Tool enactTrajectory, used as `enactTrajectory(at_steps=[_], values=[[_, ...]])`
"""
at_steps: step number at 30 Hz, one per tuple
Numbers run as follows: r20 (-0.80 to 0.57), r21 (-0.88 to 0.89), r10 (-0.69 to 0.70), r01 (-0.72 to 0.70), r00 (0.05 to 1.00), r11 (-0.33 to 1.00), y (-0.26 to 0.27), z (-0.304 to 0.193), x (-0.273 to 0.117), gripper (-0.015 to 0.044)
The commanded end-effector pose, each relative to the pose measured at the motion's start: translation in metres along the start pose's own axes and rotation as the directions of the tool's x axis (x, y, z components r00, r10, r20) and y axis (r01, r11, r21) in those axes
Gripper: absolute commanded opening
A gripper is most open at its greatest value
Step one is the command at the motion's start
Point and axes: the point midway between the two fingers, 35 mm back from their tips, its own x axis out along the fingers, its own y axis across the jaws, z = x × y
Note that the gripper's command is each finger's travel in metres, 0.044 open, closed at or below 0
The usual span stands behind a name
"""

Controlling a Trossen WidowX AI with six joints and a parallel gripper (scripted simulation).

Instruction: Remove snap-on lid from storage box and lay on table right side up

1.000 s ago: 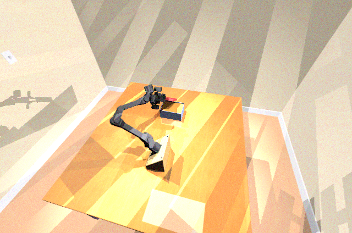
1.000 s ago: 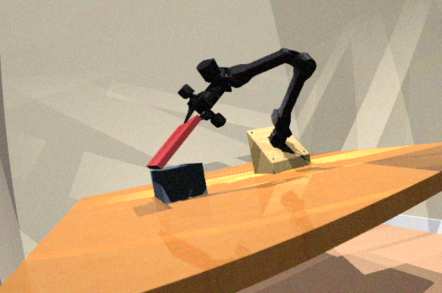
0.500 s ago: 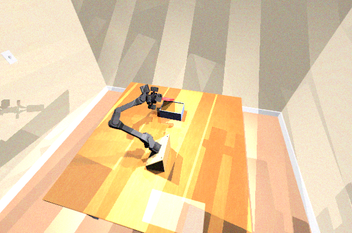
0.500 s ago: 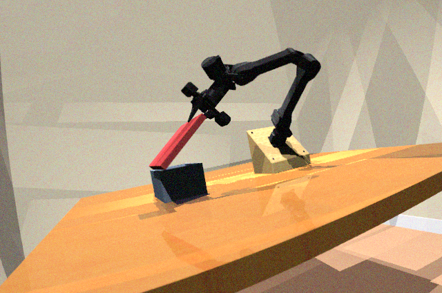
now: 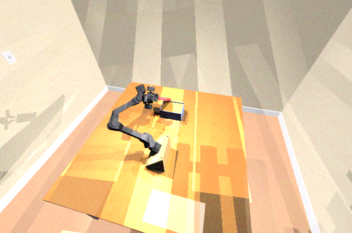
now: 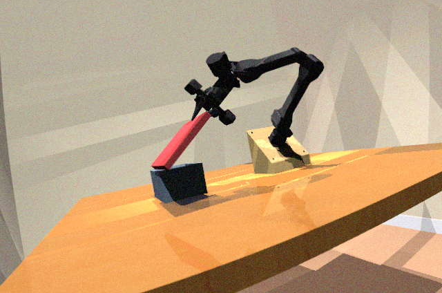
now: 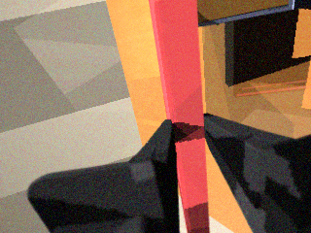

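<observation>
The red lid (image 5: 164, 99) (image 6: 180, 144) (image 7: 180, 63) is off the box and held in the air, steeply tilted, seen nearly edge-on. My gripper (image 5: 157, 98) (image 6: 202, 116) (image 7: 186, 122) is shut on it, one finger on each side of the lid near its upper end. The blue storage box (image 5: 171, 115) (image 6: 188, 182) (image 7: 243, 16) stands upright and open on the table. In the top view the lid shows at the box's back left rim. In the exterior view its lower end overlaps the box's top edge; whether they touch cannot be told.
The table (image 5: 215, 128) (image 6: 107, 235) carries the arm's wedge-shaped wooden base (image 5: 165, 152) (image 6: 262, 168), in front of the box in the top view. A pale flat rectangle (image 5: 156, 210) lies near the front edge. The table's back edge is behind the box and gripper.
</observation>
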Motion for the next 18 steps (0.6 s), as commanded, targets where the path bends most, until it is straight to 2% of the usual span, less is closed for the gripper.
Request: enactTrajectory(at_steps=[1,18], values=[[-0.002,-0.008,0.022,-0.022,1.0,1.0,0.005,-0.011,-0.005,0.0],[-0.003,-0.007,0.022,-0.022,1.0,1.0,0.002,-0.045,-0.008,0.0]])
